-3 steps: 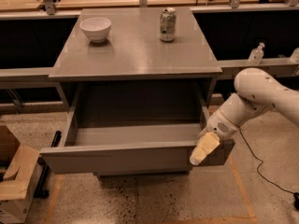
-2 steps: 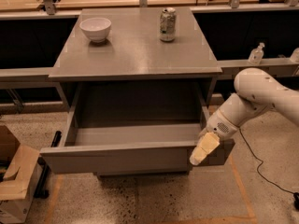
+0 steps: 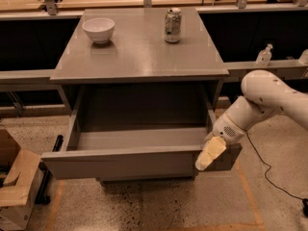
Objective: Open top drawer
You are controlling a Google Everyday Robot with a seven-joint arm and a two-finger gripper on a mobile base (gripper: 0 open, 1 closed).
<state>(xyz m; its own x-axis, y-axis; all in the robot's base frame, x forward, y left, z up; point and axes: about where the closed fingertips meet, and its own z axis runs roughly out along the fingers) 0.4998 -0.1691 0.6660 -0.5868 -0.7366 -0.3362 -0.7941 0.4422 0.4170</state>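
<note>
The top drawer (image 3: 120, 163) of a grey cabinet is pulled far out toward the camera. Its deep grey tray (image 3: 139, 138) shows no contents. Its plain front is wide and has no handle. My gripper (image 3: 210, 154) is at the right end of the drawer front, with a cream-coloured finger lying over the front's top right corner. The white arm (image 3: 269, 100) reaches in from the right. The lower drawers are hidden behind the open front.
A white bowl (image 3: 98, 30) and a drink can (image 3: 173, 25) stand on the cabinet top (image 3: 139, 57). A cardboard box (image 3: 14, 186) sits on the floor at left. A bottle (image 3: 264, 56) stands on a shelf at right. A black cable (image 3: 269, 172) runs across the floor.
</note>
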